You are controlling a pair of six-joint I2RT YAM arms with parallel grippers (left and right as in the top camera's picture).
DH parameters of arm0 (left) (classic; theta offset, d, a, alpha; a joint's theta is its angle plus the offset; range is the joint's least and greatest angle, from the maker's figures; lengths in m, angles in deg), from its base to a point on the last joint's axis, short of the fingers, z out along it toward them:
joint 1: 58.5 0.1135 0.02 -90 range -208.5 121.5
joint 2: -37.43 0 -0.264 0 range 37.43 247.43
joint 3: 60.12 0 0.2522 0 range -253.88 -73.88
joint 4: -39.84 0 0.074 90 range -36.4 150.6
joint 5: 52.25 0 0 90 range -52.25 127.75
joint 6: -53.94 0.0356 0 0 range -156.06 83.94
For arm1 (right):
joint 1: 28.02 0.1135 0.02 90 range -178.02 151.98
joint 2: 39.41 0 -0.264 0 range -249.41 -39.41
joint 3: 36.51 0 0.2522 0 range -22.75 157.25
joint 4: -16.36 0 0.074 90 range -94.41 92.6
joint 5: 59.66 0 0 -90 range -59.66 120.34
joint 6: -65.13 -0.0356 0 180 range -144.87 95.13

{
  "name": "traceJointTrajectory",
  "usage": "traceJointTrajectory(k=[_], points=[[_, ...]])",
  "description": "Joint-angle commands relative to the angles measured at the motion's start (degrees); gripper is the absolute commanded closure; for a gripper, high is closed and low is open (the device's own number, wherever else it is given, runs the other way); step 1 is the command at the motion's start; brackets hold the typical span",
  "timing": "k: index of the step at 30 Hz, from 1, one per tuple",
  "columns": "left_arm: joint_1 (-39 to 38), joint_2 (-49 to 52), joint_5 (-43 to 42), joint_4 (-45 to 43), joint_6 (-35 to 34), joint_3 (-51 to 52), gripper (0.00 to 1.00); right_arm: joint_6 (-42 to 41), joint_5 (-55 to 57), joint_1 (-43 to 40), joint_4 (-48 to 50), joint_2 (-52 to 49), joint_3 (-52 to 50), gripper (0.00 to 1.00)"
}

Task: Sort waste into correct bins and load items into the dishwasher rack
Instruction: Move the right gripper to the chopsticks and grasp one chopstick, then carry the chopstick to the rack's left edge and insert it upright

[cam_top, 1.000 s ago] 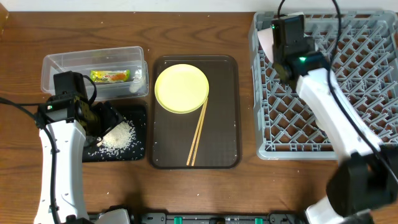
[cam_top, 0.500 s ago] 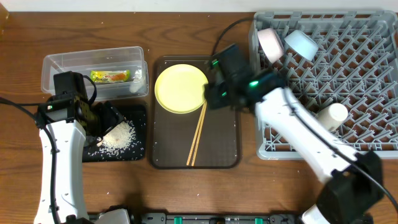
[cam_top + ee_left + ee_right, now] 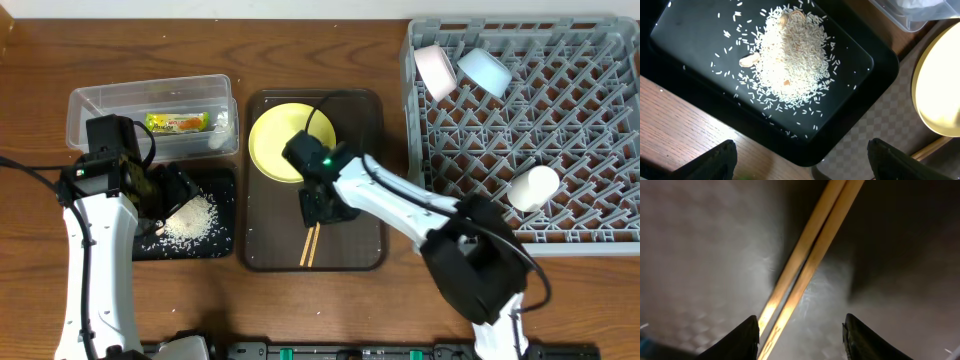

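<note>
My right gripper point(image 3: 320, 208) is open and low over the wooden chopsticks point(image 3: 311, 243) on the brown tray point(image 3: 365, 170). In the right wrist view the chopsticks point(image 3: 810, 255) run between my open fingers, close to the left one; that gripper point(image 3: 802, 335) holds nothing. The yellow plate point(image 3: 278, 140) lies just behind. My left gripper point(image 3: 802, 160) is open above the black tray point(image 3: 685, 30), which holds the rice heap point(image 3: 790, 55). The clear tub point(image 3: 100, 100) holds the green-and-yellow wrapper point(image 3: 176, 123).
The grey rack point(image 3: 580, 130) at the right holds a white bowl point(image 3: 435, 70), a light blue bowl point(image 3: 485, 68) and a pale cup point(image 3: 532, 187). My right arm stretches across the brown tray's right half. Loose rice grains lie round the heap point(image 3: 190, 220).
My right arm has swung from the rack's far left corner down to the chopsticks on the brown tray. The bowls and cup now show in the rack. The left arm has not moved.
</note>
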Motion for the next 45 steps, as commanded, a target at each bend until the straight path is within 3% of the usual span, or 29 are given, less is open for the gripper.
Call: traceJointTrajectory(k=[1, 13, 16, 22, 26, 35, 45], points=[[0.26, -0.07, 0.11, 0.17, -0.09, -0.13, 0.14, -2.08, 0.81, 0.55, -0.33, -1.79, -0.02, 0.48], [0.26, -0.07, 0.11, 0.17, -0.11, -0.13, 0.14, -3.56, 5.92, 0.52, -3.61, -3.67, -0.42, 0.53], [0.26, -0.07, 0.11, 0.15, -0.11, -0.13, 0.14, -3.56, 5.92, 0.48, -3.65, -3.67, -0.42, 0.63], [0.24, -0.07, 0.11, 0.17, -0.11, -0.13, 0.14, -3.56, 5.9, -0.07, -3.69, -3.67, -0.42, 0.93], [0.24, -0.07, 0.11, 0.17, -0.11, -0.13, 0.14, -3.54, 5.92, -0.81, -3.69, -3.65, -0.42, 0.99], [0.24, -0.07, 0.11, 0.17, -0.11, -0.13, 0.14, 2.27, 5.92, -5.88, -6.25, -1.57, 1.2, 0.99], [0.26, -0.07, 0.11, 0.17, -0.11, -0.13, 0.14, 15.91, 5.95, -16.72, -6.86, 14.71, 3.85, 0.99]])
